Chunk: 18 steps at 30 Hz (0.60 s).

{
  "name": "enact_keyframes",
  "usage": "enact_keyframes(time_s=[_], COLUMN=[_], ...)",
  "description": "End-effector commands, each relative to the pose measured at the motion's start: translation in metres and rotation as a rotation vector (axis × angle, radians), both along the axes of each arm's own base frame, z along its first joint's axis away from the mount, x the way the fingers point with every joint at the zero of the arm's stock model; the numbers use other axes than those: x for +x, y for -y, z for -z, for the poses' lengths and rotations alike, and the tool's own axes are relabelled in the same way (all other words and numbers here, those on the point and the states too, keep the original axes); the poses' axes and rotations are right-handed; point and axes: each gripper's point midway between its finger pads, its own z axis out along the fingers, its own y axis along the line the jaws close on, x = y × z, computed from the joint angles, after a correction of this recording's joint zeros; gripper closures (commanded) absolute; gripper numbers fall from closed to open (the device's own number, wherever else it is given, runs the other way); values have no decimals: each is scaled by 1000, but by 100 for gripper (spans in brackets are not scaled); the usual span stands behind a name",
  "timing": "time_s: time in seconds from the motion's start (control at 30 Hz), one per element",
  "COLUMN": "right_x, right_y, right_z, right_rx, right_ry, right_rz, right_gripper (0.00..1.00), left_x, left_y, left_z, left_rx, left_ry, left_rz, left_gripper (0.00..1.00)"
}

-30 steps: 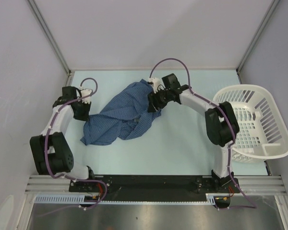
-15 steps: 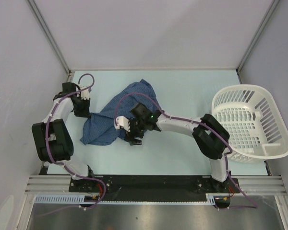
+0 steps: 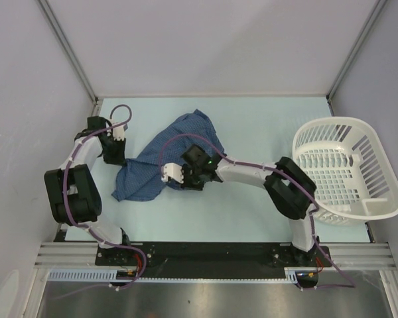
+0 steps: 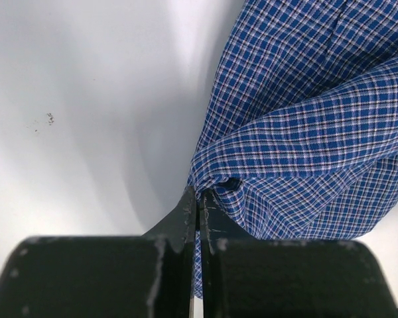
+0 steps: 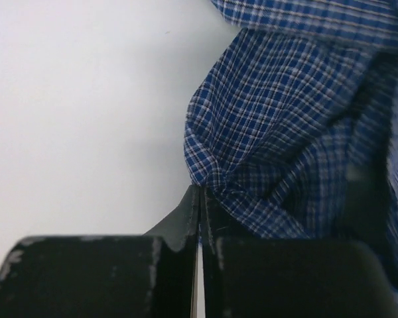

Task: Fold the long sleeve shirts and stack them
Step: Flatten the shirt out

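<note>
So the blue checked shirt [image 3: 142, 179] is lying crumpled in one loose heap on the pale surface [image 3: 252, 212], left of the middle. It's running diagonally: the lower end is sitting closer to the left edge and the upper end is bunching up toward the far edge. No folds are showing, just a rumpled mass.

The left gripper [image 3: 117, 159] is reaching in from the left edge and sitting on the shirt's left side. In the left wrist view its jaws are pressing flat together at the tips [image 4: 198, 199] and pinching a small ridge of the checked cloth [image 4: 305, 119] – the fabric is puckering right where the tips meet, with bare surface [image 4: 73, 99] beside it.

The right gripper [image 3: 167, 176] is stretching across from the right, over the middle of the surface, and coming down on the near side of the heap. The right wrist view is showing much the same thing: jaws closed tight [image 5: 199, 195], nipping a rounded corner of the shirt [image 5: 278, 132] at its edge, with plain surface [image 5: 73, 86] off to one side.

A white slatted basket [image 3: 378, 199] is sitting at the right edge of the surface, well apart from the shirt – I'm not seeing anything in it from above.
</note>
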Motion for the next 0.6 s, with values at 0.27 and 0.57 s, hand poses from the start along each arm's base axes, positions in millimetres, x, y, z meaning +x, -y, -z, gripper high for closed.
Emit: enact_keyframes(time_s=[0.27, 0.57], right_x=[-34, 111], right_y=[65, 54], right_z=[-258, -306], right_rx=[427, 732], right_ry=[69, 115], right_rz=[70, 287], right_gripper=[100, 100], left_x=[11, -1], left_y=[-2, 2], left_z=[-16, -18], left_rx=[15, 23], left_ry=[77, 82], left_rz=[62, 115], left_gripper=[100, 100])
